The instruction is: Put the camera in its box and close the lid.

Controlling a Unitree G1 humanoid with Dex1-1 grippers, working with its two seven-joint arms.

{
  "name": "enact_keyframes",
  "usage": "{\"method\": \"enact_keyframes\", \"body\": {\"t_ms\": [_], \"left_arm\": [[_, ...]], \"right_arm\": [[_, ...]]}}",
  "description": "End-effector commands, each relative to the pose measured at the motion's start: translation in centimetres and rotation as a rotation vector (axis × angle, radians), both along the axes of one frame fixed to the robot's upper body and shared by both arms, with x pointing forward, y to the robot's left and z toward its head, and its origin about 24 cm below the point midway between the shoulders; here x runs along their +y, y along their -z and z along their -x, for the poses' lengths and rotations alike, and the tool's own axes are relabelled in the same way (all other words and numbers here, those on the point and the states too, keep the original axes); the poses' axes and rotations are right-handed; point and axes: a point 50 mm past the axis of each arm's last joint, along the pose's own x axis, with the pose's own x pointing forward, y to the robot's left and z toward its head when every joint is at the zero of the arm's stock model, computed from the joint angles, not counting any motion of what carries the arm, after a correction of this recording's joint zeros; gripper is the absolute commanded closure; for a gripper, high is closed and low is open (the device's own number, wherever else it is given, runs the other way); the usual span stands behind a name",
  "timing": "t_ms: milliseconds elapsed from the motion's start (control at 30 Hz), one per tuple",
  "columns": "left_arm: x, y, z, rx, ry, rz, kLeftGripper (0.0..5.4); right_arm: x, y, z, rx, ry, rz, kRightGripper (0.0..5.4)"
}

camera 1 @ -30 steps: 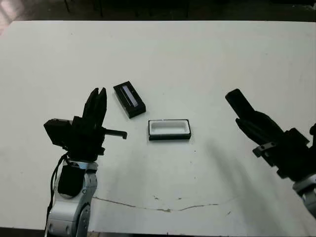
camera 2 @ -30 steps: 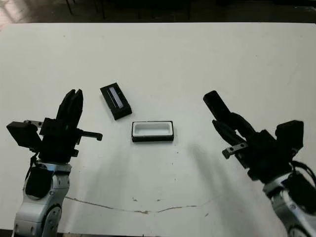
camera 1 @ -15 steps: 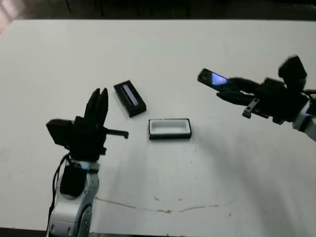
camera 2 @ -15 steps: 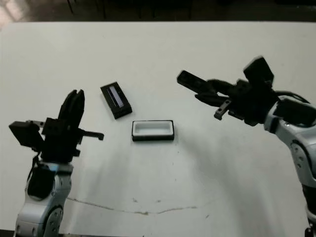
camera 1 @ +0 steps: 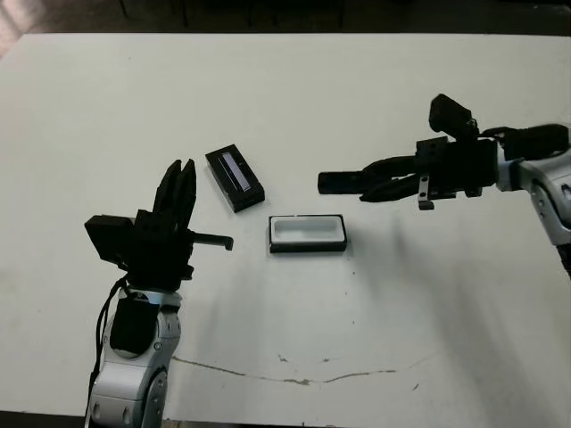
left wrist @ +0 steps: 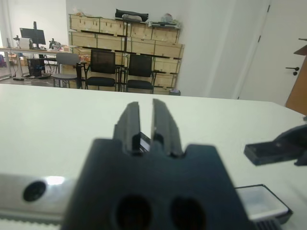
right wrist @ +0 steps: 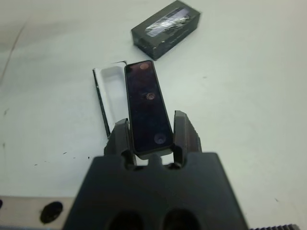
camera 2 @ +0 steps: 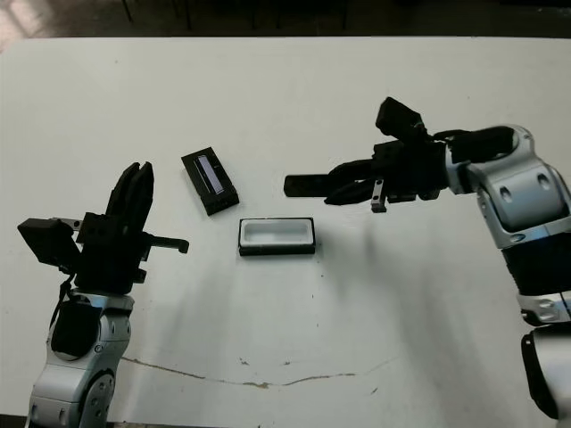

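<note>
One camera [right wrist: 146, 106] clamped in right gripper [right wrist: 151, 139] (above table); one box [camera 1: 306, 233], one lid [camera 1: 235, 178]; left gripper [camera 1: 177, 183] nearly together, empty.

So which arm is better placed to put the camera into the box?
The right: the right gripper already holds the camera above and just beyond the open box. The left gripper is empty, off to the side.

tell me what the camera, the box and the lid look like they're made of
Camera: held in the right end effector; smooth glossy black face with soft reflections, probably plastic or glass.
Box: black outside with a matte white lining, likely card or foam; hard to tell.
Lid: black slab with a shiny pale strip that catches light, perhaps coated card or plastic.
</note>
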Motion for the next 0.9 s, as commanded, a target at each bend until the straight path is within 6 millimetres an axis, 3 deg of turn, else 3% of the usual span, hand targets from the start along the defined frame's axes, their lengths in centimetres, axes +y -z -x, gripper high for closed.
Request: {"method": "enact_keyframes", "body": {"t_ms": [33, 900], "left_arm": [[0.2, 0.7, 0.0, 0.037, -0.009, -0.006, 5.40], [0.0, 0.7, 0.0, 0.044, 0.000, -0.007, 5.40]], "right_arm": [[0.3, 0.6, -0.1, 0.002, -0.009, -0.011, 5.23], [2.3, 3.1, 0.2, 0.018, -0.066, 0.051, 5.23]]}}
